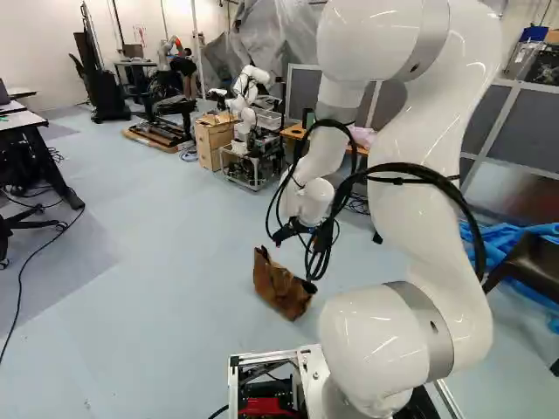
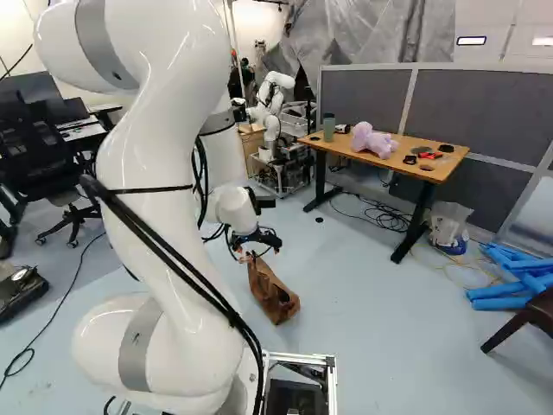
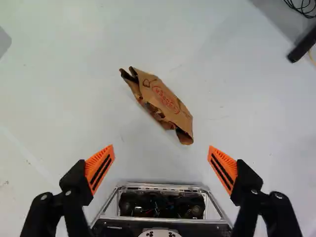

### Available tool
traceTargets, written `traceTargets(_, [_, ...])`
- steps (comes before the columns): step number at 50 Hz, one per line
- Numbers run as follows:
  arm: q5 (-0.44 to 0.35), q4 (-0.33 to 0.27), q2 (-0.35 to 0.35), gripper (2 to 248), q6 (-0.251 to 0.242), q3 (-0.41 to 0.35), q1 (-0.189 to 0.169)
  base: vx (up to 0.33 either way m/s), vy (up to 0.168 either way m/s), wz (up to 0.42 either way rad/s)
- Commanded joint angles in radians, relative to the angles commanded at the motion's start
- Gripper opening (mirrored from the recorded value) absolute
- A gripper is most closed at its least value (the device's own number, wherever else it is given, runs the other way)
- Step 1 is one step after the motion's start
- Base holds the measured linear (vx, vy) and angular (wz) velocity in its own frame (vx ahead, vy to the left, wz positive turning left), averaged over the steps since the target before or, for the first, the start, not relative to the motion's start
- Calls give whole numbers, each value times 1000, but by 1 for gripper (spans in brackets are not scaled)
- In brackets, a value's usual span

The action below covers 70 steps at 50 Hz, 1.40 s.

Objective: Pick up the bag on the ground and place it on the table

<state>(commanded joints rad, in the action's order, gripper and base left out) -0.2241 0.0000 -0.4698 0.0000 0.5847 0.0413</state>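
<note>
The floor (image 2: 406, 346) carries both the table (image 2: 341, 145) and the bag, and the bag lies well apart from the table's near edge. On the tabletop, a pink soft toy (image 2: 373, 140) sits around the middle of its length, a cup (image 2: 329, 127) is by its left far corner, and small dark things are toward its right end. Between toy and cup, the near edge shows bare wood, which looks like a fair spot for the bag.

The arm (image 2: 164, 207) reaches out and down past the front edge of the base (image 3: 158, 186). The brown paper bag (image 3: 163, 101) lies aslant on the floor, ahead of that edge.

The claw (image 3: 161, 154) is wide open and empty above the floor, its two fingers apart from the bag, which is ahead of them rather than between them.

So the job looks to be at the approach: the claw is near, but the grasp, the lift, the carry and the setting down are all left.
</note>
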Motion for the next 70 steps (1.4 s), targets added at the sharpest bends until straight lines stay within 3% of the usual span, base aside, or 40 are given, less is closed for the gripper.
traceTargets(33, [0, 0, -152, 247, 0, 83, 0, 0, 0, 0])
traceTargets(70, [0, 0, -342, 247, 0, 243, 4, 0, 0, 0])
